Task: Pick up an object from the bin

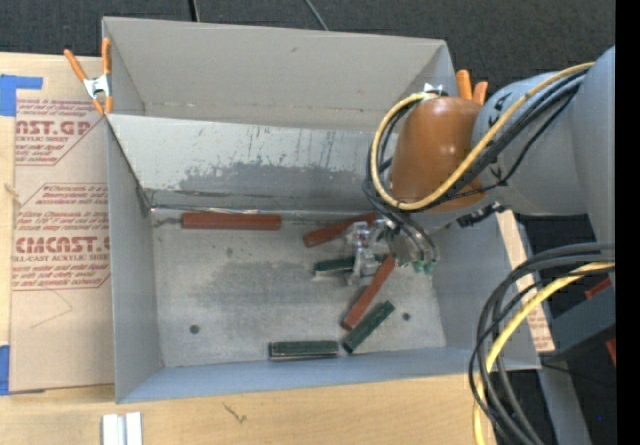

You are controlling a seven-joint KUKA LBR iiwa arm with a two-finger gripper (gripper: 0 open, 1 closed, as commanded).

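My gripper (366, 255) is low in the right part of the bin, under the orange wrist cover. Its metal fingers stand among a cluster of flat sticks. A brown stick (366, 294) lies slanted just below the fingers. A dark green stick (333, 266) lies flat at their left. Another brown stick (326, 233) lies up-left of them, near the back wall. Whether anything sits between the fingers cannot be made out.
A long brown stick (231, 221) lies along the back wall at the left. Two dark green sticks rest near the front wall, one slanted (368, 326) and one flat (303, 350). The arm and its cables cover the bin's right rim.
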